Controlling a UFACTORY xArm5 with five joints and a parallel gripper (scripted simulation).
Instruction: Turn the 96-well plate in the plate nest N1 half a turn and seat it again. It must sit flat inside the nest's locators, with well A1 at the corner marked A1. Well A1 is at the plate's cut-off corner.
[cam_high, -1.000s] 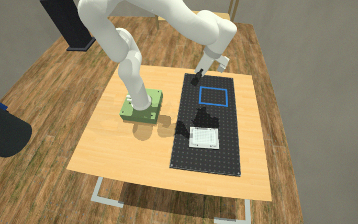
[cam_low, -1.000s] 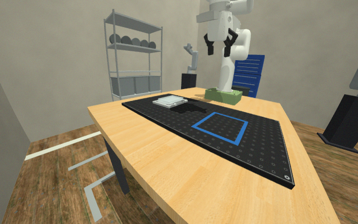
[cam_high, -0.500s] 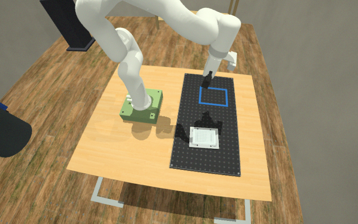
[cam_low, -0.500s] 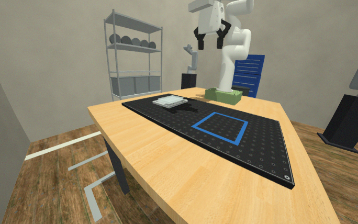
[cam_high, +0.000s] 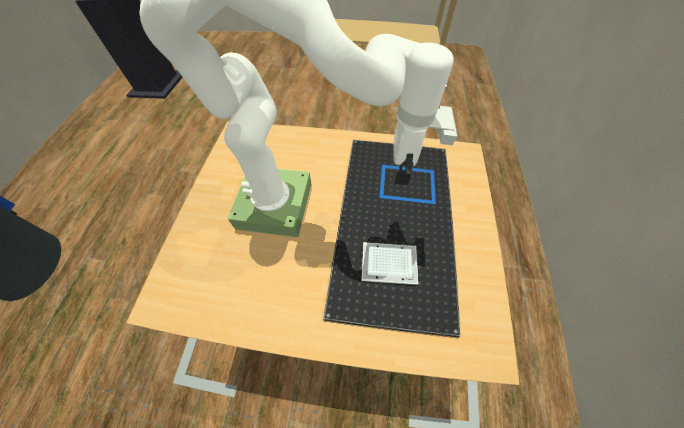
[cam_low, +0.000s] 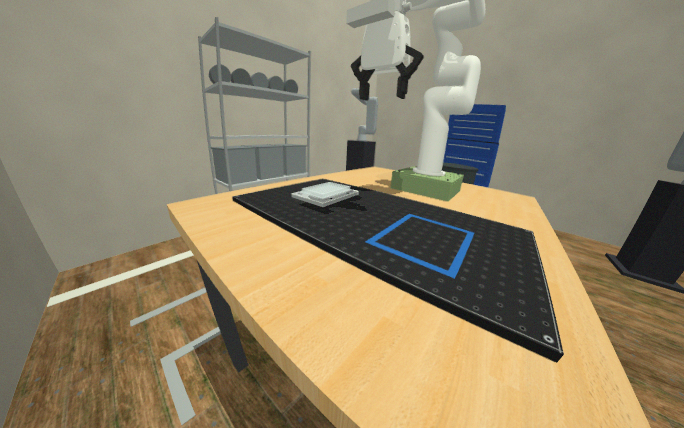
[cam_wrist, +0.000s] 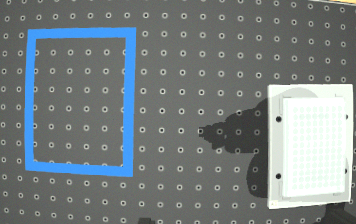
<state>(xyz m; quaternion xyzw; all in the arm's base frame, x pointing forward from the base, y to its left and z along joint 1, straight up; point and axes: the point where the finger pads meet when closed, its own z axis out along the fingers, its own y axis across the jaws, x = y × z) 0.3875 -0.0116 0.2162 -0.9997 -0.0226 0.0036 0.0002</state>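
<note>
Top view: the plate nest N1 (cam_high: 365, 262), a pale grey tray, rests on the black perforated breadboard (cam_high: 353, 297). All positions below are given relative to this breadboard. The white 96-well plate (cam_high: 389, 260) sits inside the nest, in the breadboard's near half. Four dark locator dots show around the plate in the wrist view, two on each long side. The nest's rim shows on all sides of the plate.

A blue rectangular outline (cam_high: 407, 199) marks the breadboard's far half, well apart from the nest. The gripper (cam_low: 381, 85) hangs high above the breadboard, over the outline's far edge in the top view. Its black fingers (cam_low: 362, 83) are spread fully apart with nothing between them.

The breadboard lies on a light wooden table (cam_high: 211, 282), which shows as a bare strip along each of the breadboard's four edges. The arm's green base block (cam_high: 295, 218) stands on the table beside the breadboard's left long edge, level with the gap between outline and nest. The stretch of breadboard between outline and nest carries only the arm's shadow.

The plate's cut-off corner, the A1 marking and the N1 label are too small to make out in any view. The wrist view just takes in the nest's right edge. In the exterior view a grey shelf rack (cam_low: 204, 100) stands beyond the table.
</note>
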